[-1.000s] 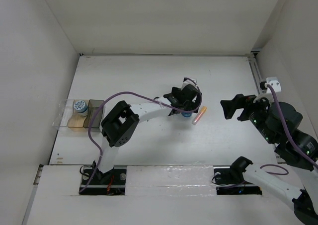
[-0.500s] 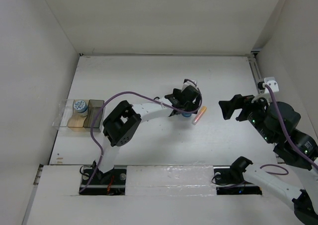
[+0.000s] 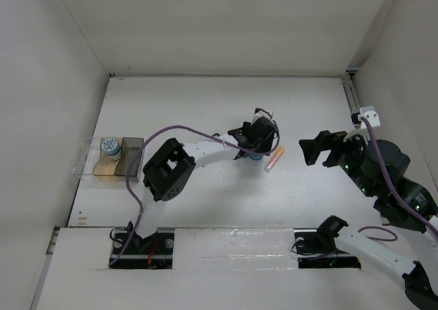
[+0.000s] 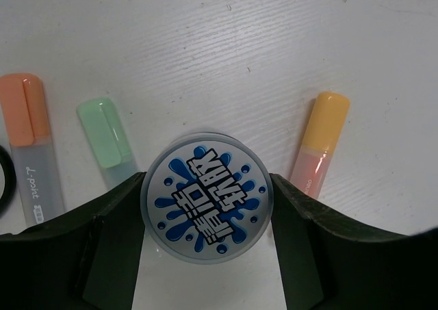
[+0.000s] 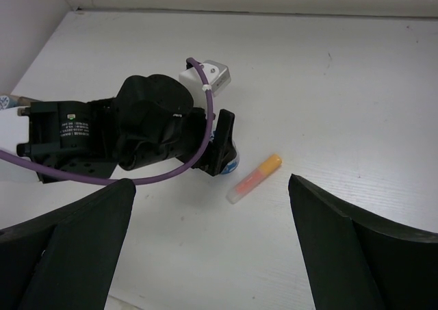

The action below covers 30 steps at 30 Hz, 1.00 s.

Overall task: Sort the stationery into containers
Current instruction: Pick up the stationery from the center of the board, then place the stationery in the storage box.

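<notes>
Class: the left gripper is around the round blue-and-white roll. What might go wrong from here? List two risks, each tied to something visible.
1. The left gripper pinches the blue-and-white roll only at its curved rim, so it may slip or spin out when lifted.
2. The green-capped pen lies close beside one finger and the orange-pink highlighter beside the other; moving off low could nudge or drag them.

- Table (image 4: 308,36): white, matt, faintly streaked like painted wood grain.
- Roll (image 4: 204,196): smooth printed face with a slight sheen.
- Highlighter (image 4: 316,149): frosted translucent plastic barrel, smooth opaque cap.
- Orange-capped pen (image 4: 27,146) and green-capped pen (image 4: 102,135): satin plastic caps, frosted barrels.
- Left gripper (image 4: 205,187): matt black plastic fingers (image 4: 116,255).
- Clear bin (image 3: 83,161): transparent plastic.
- Smoky bin (image 3: 133,156): dark translucent plastic.
</notes>
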Tool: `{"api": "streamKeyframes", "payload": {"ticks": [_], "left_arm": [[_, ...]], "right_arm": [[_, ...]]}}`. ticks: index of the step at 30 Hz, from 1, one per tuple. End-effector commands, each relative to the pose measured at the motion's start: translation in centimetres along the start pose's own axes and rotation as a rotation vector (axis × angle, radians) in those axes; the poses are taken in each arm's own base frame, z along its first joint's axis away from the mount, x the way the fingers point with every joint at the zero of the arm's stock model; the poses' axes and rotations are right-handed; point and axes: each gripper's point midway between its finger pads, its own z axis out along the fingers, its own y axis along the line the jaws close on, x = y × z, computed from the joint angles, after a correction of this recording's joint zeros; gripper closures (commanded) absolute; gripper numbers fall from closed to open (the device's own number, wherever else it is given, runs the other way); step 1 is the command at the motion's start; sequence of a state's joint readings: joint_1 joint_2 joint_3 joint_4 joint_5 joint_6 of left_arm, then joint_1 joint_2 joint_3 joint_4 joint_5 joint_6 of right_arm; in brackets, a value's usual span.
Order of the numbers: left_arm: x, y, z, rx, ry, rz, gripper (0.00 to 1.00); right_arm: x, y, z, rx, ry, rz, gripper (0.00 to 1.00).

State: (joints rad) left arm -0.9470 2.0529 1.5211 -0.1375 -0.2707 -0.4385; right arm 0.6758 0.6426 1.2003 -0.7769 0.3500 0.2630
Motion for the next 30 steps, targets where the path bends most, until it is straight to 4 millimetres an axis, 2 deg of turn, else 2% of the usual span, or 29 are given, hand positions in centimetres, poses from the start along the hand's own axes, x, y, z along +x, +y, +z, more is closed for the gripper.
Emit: {"api": "streamKeyframes", "payload": {"ticks": [1,4,9,12,15,16,19,20,21,22,23,25,26,27,28,29,30], "left_arm": [[-1.1,-0.4,0.0,-0.001,-0.009,0.0,1.0],[-1.9,-0.5,-1.0,0.003,-0.017,-0.003,1.0],[-5.4,-1.9,-4.4,0.078,-0.081,-0.022,1.0],[-7.5,-1.3,-6.8,0.058,-0.128,-0.035,1.0],[-9.3,0.8,-8.8,-0.011,-0.164,-0.093,1.0],[-10.5,2.5,-9.5,-0.039,-0.183,-0.154,1.0],[-10.7,7.3,-10.3,-0.161,-0.191,-0.236,1.0],[-11.5,10.5,-11.4,-0.218,-0.207,-0.307,1.0],[-11.7,12.3,-12.0,-0.253,-0.217,-0.341,1.0],[-11.0,14.6,-12.3,-0.303,-0.212,-0.369,1.0],[-12.0,18.0,-14.0,-0.353,-0.252,-0.437,1.0],[-11.5,22.5,-15.8,-0.45,-0.278,-0.539,1.0],[-10.1,24.9,-16.3,-0.509,-0.265,-0.584,1.0],[-9.7,29.4,-18.5,-0.596,-0.286,-0.677,1.0],[-9.2,31.5,-19.3,-0.628,-0.298,-0.728,1.0],[-7.5,33.6,-19.8,-0.678,-0.291,-0.777,1.0],[-6.8,36.8,-22.2,-0.742,-0.335,-0.861,1.0]], "right_arm": [[-1.4,0.7,0.0,-0.031,-0.05,0.003,0.0],[-1.4,0.7,0.0,-0.031,-0.05,0.003,0.0],[-1.7,0.8,-0.2,-0.042,-0.056,0.006,0.0],[-2.0,1.0,-0.4,-0.053,-0.062,0.008,0.0],[-1.8,1.1,-0.1,-0.051,-0.054,0.005,0.0],[-1.8,1.3,-0.2,-0.06,-0.051,0.005,0.0],[-1.8,1.7,0.1,-0.078,-0.046,0.005,0.0],[-1.8,1.7,0.1,-0.078,-0.046,0.005,0.0],[-1.7,1.8,0.1,-0.087,-0.044,0.004,0.0],[-1.7,2.0,0.0,-0.095,-0.041,0.004,0.0],[-1.7,2.0,0.0,-0.096,-0.041,0.004,0.0],[-1.9,2.1,0.1,-0.098,-0.05,0.007,0.0],[-1.9,2.1,0.1,-0.098,-0.05,0.007,0.0],[-1.9,2.1,0.1,-0.098,-0.05,0.007,0.0],[-2.1,2.3,0.1,-0.109,-0.058,0.001,0.0],[-2.1,2.3,0.1,-0.109,-0.058,0.001,0.0],[-1.9,2.6,0.3,-0.122,-0.045,-0.003,0.0]]}}
